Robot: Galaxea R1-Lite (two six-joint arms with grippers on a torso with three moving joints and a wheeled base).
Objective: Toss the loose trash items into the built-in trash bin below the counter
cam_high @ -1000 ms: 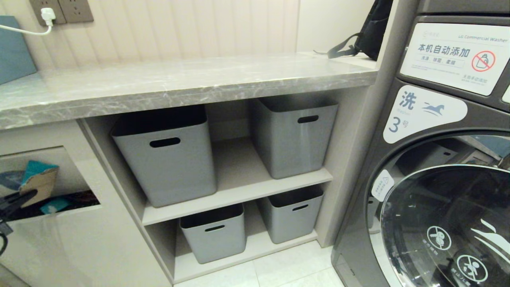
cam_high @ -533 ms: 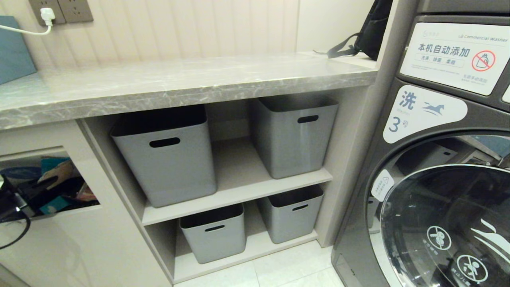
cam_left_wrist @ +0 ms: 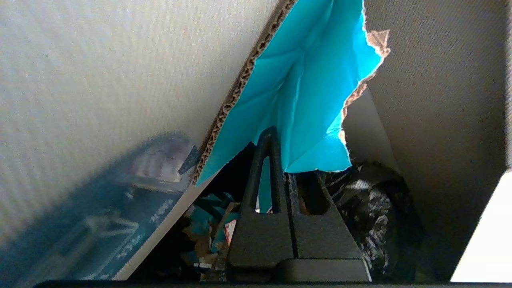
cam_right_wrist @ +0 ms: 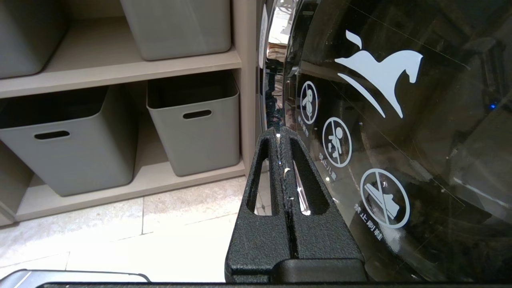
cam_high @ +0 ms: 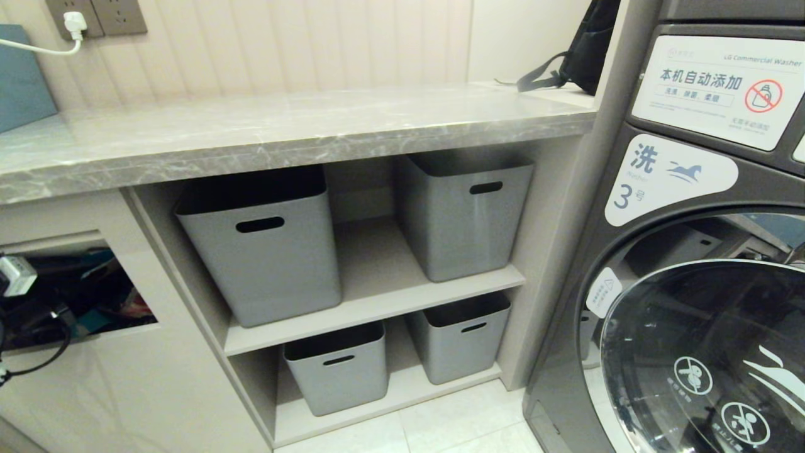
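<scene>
The teal-faced torn cardboard piece [cam_left_wrist: 304, 92] is clamped between the fingers of my left gripper [cam_left_wrist: 286, 160], and it is now inside the built-in trash bin [cam_high: 94, 352], whose flap opening sits under the left end of the counter [cam_high: 283, 135]. A second ago the piece was in plain sight at the mouth of the opening; now the head view shows only dark interior and my wrist there, so the piece has gone in past the flap and, in my judgement, is ready for release. Count: one piece held; several teal and red scraps [cam_left_wrist: 208, 228] below it, too jumbled to number; four grey storage boxes [cam_high: 261, 245] on the shelves. My right gripper [cam_right_wrist: 286, 160] hangs parked beside the washer door [cam_right_wrist: 380, 160], fingers together, empty.
</scene>
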